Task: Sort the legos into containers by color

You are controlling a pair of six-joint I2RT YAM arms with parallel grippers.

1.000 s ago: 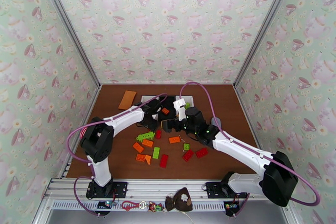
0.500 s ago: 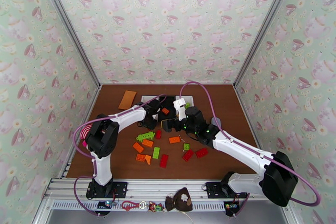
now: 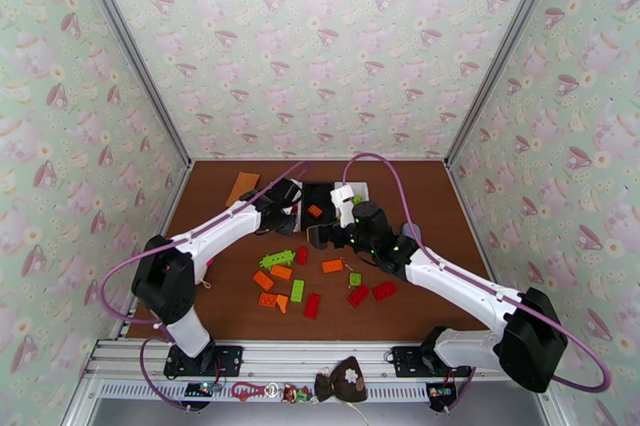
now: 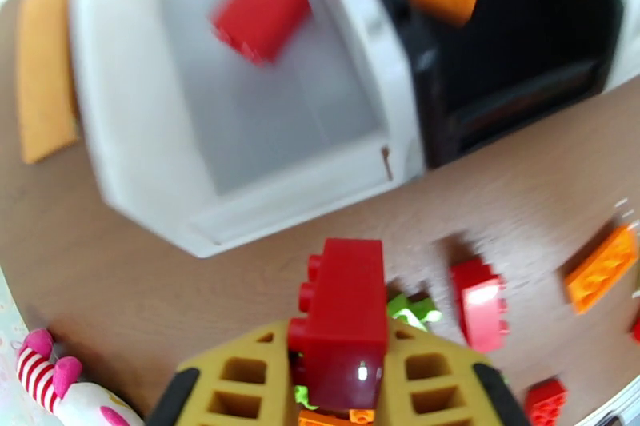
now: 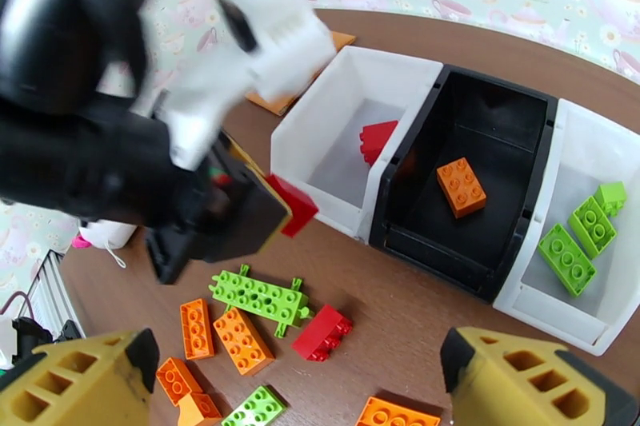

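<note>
My left gripper (image 4: 344,333) is shut on a red lego (image 4: 346,316), held just short of the near wall of the left white bin (image 4: 240,204); one red brick (image 4: 260,12) lies inside that bin. The black bin (image 5: 472,244) holds an orange brick (image 5: 461,186), and the right white bin (image 5: 552,304) holds green bricks (image 5: 568,258). My right gripper (image 5: 298,349) hangs open above the loose legos, among them a long green piece (image 5: 258,296) and a red brick (image 5: 322,332). From above, the left gripper (image 3: 283,216) and right gripper (image 3: 317,237) are close together.
Loose red, orange and green bricks (image 3: 297,290) are scattered mid-table in front of the bins. A flat orange card (image 3: 242,184) lies at the back left. A pink-and-white striped plush (image 4: 48,380) sits mostly hidden behind the left arm's elbow. Patterned walls enclose the table.
The left arm has swung its elbow out to the left and carried the red lego back toward the left white bin. The right arm has barely moved.
</note>
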